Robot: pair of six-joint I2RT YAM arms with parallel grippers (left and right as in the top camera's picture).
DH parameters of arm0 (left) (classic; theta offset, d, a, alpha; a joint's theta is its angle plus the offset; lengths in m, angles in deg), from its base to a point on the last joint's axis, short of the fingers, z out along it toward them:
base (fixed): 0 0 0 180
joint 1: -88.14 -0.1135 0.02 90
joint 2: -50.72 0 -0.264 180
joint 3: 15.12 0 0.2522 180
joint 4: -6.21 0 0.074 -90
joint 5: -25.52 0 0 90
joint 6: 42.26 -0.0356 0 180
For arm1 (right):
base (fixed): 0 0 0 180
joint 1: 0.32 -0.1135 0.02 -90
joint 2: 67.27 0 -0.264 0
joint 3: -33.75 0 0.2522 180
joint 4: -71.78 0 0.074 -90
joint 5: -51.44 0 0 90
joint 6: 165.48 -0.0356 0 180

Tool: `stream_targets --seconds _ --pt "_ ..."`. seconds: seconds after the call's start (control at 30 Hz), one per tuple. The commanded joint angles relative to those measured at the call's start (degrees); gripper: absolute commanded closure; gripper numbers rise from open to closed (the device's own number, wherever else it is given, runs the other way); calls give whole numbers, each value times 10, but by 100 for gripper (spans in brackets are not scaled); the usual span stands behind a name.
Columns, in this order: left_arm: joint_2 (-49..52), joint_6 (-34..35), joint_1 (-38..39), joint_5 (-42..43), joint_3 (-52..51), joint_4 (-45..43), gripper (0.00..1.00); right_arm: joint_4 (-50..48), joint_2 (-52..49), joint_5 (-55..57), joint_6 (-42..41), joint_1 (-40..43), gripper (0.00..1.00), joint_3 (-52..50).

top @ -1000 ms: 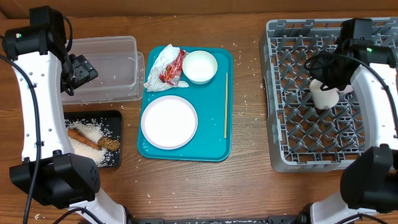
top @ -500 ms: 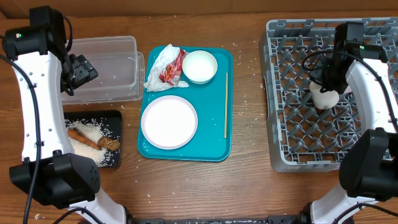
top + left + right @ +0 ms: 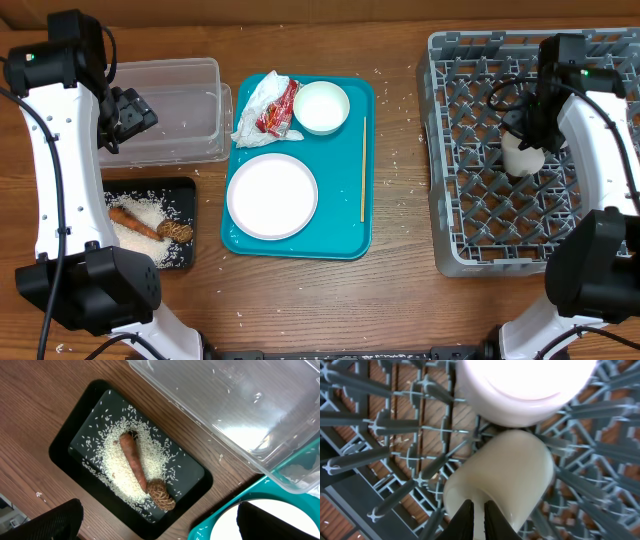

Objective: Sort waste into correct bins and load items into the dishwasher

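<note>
My right gripper (image 3: 479,510) is shut on the rim of the small white cup (image 3: 505,475), held among the pegs of the grey dish rack (image 3: 480,200). A white bowl (image 3: 525,385) sits just beyond it. My left gripper (image 3: 157,522) is open and empty above the black tray (image 3: 75,435), which holds rice (image 3: 117,462), the carrot stick (image 3: 132,457) and the brown food piece (image 3: 162,497). The clear tub (image 3: 170,110) is beside it. The napkin (image 3: 258,100), wrapper (image 3: 278,108), second bowl (image 3: 320,107), plate (image 3: 271,196) and wooden stick (image 3: 363,168) lie on the teal tray.
The teal tray (image 3: 340,238) sits mid-table between the bins and the rack. Stray rice grains (image 3: 398,150) lie on the wooden table between the tray and the rack. The rack's upright pegs stand close around the cup.
My right wrist has shifted a little over the rack, with the cup lowering slightly among the pegs. The left arm has not moved.
</note>
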Motion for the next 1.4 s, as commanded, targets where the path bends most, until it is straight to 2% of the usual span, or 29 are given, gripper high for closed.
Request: stream_targets --seconds 0.0,0.3,0.43,0.57,0.8,1.03,1.37 --pt "-10 -2 4 1 9 0 0 16 3 33 -7 21 89 46" --pt "-10 -2 4 1 9 0 0 61 3 33 -7 52 91 75" --pt "-10 -2 4 1 9 0 0 54 3 -36 9 47 92 75" --pt "-10 -2 4 1 9 0 0 23 3 -139 60 35 91 75" --pt "-10 -2 4 1 9 0 0 -4 -1 -135 60 24 88 50" --pt "-10 -2 4 1 9 0 0 1 -23 -90 42 25 88 41" --pt "-10 -2 4 1 9 0 0 9 -46 -89 42 25 88 41"
